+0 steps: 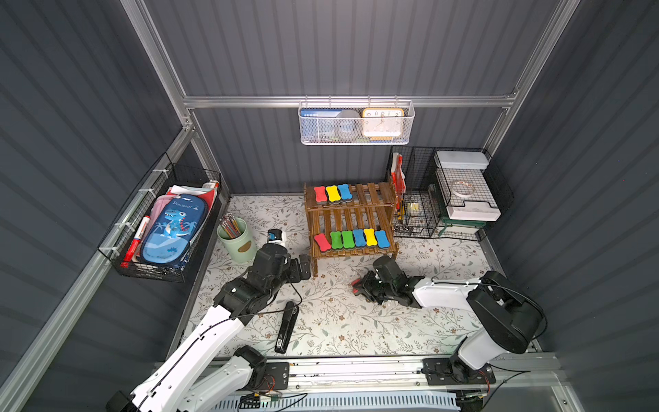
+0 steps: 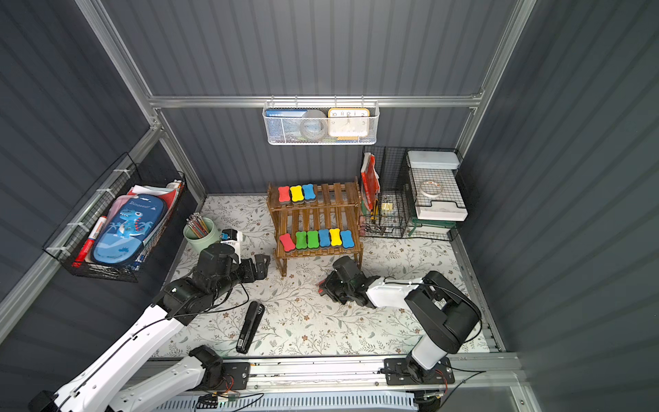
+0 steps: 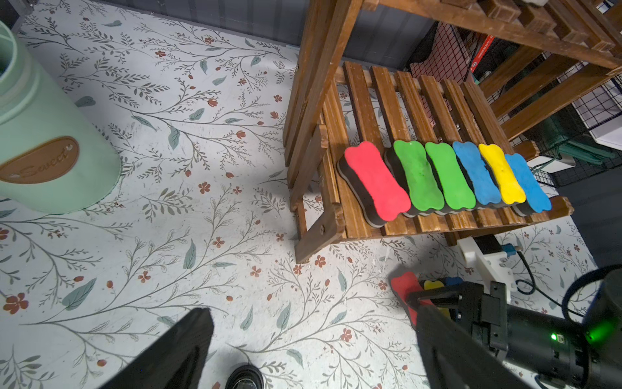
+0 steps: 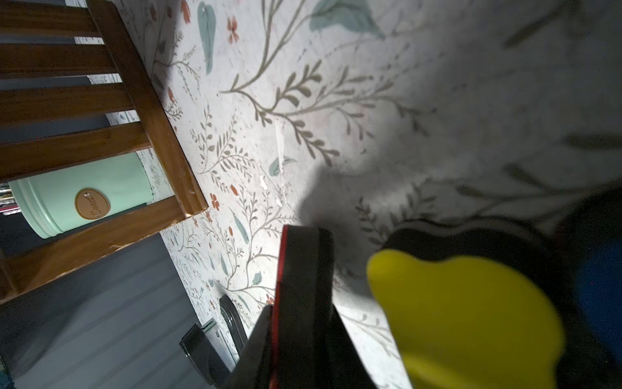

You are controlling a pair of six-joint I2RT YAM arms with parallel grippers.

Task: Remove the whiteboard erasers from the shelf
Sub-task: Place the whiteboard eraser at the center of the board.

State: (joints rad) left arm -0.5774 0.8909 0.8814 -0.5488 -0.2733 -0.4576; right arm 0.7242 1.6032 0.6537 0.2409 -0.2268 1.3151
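On shelf (image 1: 374, 194), nine erasers (image 1: 358, 238) (three off)

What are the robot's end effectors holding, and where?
Right end effector grips the red eraser across its red face and felt base; left end effector is open and empty.

Overhead light falls bright and even on the floral mat (image 1: 356, 321) — the walls (image 1: 71, 142) are dim. Both top views bow at their edges. Close to the right wrist lens, the yellow eraser (image 4: 471, 320) and blue eraser (image 4: 296, 266) blur, shadowed.
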